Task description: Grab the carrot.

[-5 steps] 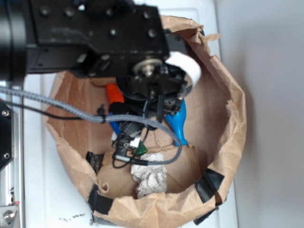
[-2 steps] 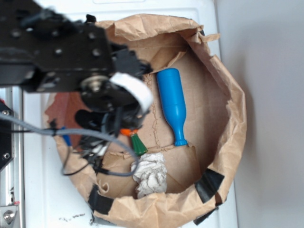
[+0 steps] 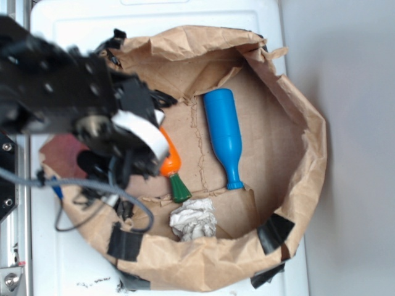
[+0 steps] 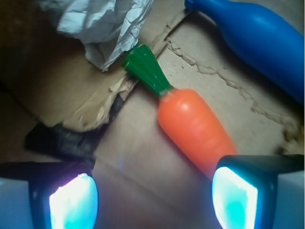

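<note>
Here the glossy orange plastic carrot (image 4: 193,131) is seen lying flat on the brown cardboard floor (image 3: 265,142) of the paper-walled bin (image 3: 308,154). In the wrist view its long axis runs diagonally: the dark green stem points up-left toward the crumpled white paper ball (image 4: 102,26), and the tapered end is hidden behind the right finger. The black gripper (image 4: 152,195) is spread wide and nothing is held. The blue bottle-shaped plastic toy (image 3: 223,135) lies just beside the carrot.

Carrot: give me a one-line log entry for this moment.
carrot lying on cardboard, ungrasped | gripper jaws open, right one over carrot tip | paper ball by stem
</note>
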`<state>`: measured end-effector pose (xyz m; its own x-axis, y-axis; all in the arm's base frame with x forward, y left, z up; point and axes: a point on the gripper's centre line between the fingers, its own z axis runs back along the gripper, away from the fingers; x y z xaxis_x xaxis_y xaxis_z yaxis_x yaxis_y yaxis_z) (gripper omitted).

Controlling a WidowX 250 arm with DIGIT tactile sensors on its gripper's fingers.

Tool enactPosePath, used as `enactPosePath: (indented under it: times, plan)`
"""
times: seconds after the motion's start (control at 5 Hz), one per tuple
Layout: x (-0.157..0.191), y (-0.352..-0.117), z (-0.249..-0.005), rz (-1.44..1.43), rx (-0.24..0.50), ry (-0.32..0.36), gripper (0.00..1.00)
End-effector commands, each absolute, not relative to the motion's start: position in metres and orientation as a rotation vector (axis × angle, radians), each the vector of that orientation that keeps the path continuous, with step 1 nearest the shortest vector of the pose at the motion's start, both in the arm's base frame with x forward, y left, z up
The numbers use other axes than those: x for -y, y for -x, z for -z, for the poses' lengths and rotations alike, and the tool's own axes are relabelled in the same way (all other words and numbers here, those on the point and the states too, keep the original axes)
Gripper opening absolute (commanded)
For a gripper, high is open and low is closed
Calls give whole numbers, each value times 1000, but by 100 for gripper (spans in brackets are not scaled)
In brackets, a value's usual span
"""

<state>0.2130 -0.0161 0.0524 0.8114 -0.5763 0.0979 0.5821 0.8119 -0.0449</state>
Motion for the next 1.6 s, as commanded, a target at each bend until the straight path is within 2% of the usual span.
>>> enactPosePath:
  times: [0.0, 0.2, 0.4, 0.8, 1.0, 1.2, 1.4]
  plan:
    - [30, -232, -25, 610, 67, -2, 100]
    - [31, -237, -23, 582, 57, -4, 0]
    - [37, -230, -47, 575, 92, 43, 0]
    - [34, -216, -136, 483, 142, 217, 0]
    - [28, -225, -161, 444, 155, 249, 0]
    - [19, -241, -158, 442, 147, 255, 100]
    - [13, -248, -148, 436, 159, 228, 100]
